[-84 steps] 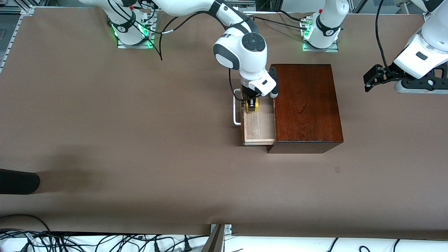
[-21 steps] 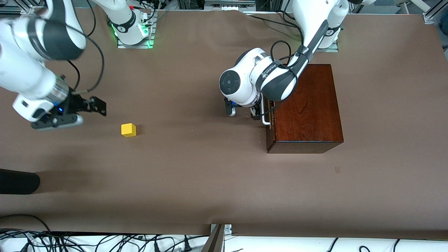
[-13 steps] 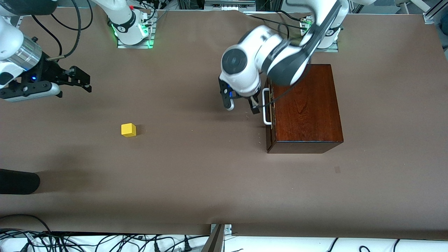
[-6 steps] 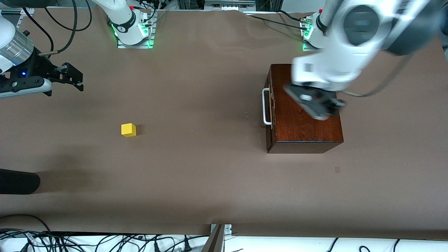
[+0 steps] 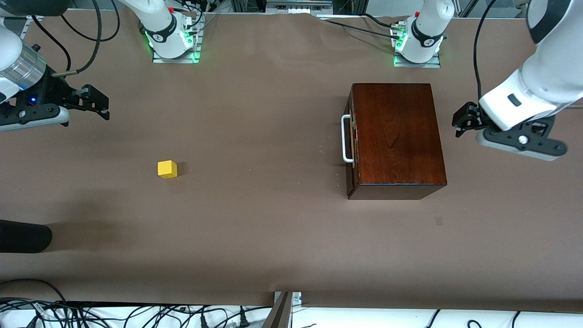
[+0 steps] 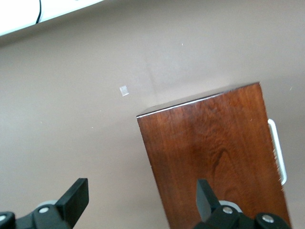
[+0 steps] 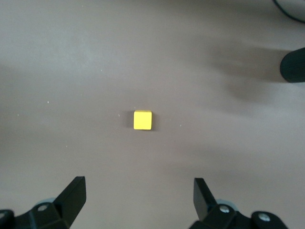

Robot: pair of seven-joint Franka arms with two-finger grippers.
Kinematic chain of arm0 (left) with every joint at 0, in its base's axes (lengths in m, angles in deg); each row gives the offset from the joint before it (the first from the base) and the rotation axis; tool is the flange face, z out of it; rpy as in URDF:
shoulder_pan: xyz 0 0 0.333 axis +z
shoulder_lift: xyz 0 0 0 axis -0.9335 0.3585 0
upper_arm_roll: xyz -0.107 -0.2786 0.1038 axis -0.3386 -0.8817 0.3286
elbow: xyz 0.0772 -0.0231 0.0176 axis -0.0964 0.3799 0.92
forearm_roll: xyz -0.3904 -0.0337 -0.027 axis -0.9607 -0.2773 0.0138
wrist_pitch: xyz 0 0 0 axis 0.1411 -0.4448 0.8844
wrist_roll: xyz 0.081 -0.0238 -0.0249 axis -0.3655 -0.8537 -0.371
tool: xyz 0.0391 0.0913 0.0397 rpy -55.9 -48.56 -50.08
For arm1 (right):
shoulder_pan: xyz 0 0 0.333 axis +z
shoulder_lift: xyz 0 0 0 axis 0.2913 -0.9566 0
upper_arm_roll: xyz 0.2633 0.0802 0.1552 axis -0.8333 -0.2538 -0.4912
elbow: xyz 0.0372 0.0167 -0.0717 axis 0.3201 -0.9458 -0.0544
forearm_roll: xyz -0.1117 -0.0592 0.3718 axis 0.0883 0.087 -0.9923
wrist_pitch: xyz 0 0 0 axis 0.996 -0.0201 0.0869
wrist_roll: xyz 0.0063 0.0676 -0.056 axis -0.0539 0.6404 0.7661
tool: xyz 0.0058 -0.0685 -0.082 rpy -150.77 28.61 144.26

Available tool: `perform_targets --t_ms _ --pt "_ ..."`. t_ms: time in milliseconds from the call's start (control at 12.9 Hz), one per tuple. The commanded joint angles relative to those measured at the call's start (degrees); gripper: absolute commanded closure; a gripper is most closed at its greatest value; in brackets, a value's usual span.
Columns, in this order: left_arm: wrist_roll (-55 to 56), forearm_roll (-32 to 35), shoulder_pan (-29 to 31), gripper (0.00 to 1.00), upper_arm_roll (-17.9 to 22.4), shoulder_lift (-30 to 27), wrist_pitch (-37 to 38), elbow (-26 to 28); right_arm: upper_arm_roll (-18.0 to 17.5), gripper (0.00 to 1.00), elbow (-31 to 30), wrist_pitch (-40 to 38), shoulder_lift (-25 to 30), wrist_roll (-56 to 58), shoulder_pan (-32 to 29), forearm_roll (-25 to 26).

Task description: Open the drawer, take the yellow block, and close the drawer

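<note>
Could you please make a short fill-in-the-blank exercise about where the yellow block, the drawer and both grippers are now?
1. The yellow block rests on the bare ____.
2. The drawer of the wooden box is ____.
3. The left gripper and the right gripper both have their fingers ____.
4. The drawer's loop handle is ____ in colour.

Missing words: table; closed; open; white
</note>
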Motion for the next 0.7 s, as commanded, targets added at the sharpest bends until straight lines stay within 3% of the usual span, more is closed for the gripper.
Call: perform_targets --t_ms 0,309,618 --pt "5.36 -2.82 -0.48 0.00 4.39 -10.68 -10.21 14.96 0.10 0.00 1.95 -3.81 -0.31 -0.43 -0.35 0.20" --pt "5.37 -5.20 1.71 0.00 6.08 -15.19 -11.21 22.11 0.28 0.00 1.86 -3.82 -0.57 -0.52 0.00 0.37" --pt "4.85 -5.29 2.60 0.00 5.64 -15.28 -11.21 24.15 0.10 0.00 1.95 -3.65 -0.48 -0.17 0.09 0.11"
